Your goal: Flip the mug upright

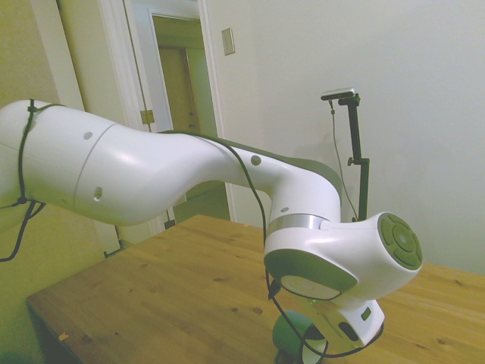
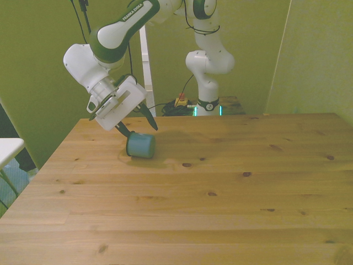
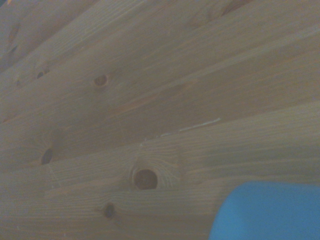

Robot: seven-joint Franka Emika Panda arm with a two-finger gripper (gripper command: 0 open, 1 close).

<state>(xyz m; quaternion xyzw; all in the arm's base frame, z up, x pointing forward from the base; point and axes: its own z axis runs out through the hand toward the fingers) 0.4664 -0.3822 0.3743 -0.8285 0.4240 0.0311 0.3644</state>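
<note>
Teal mug (image 1: 294,334) shows at the bottom edge of the side view, mostly hidden behind the arm's wrist housing. White inside and dark rim peek out, so the mouth faces sideways and it lies on its side on the wooden counter (image 1: 174,296). Pincer tips are hidden in this view; open or shut can't be read here.

Front view: mug (image 2: 140,146) lies on its side toward the front view's left, near the far edge of the counter (image 2: 220,193). Handle not visible. Pincer (image 2: 139,128) is tilted and sits just above and behind the mug. Two dark fingers (image 2: 150,118) are spread apart, one reaching down to the mug's left end, the other off up and to the right. Jaws are wide and hold nothing. Whether the lower tip touches the mug or slips into its mouth, can't tell.

Wrist view: blurry wood grain with knots, plus one corner of teal (image 3: 267,212). Mug is close but off-centre to the camera.

Judgement: this is the approach step, pre-grasp. Mug not yet gripped, not yet upright, so the task is early. Next move likely calls for getting one finger inside the rim and one outside the wall, closing on the wall, then rotating the wrist until the base faces down and setting it on the counter. Thin enamel wall is slick, so it may roll or slip if the close is off-centre.
</note>
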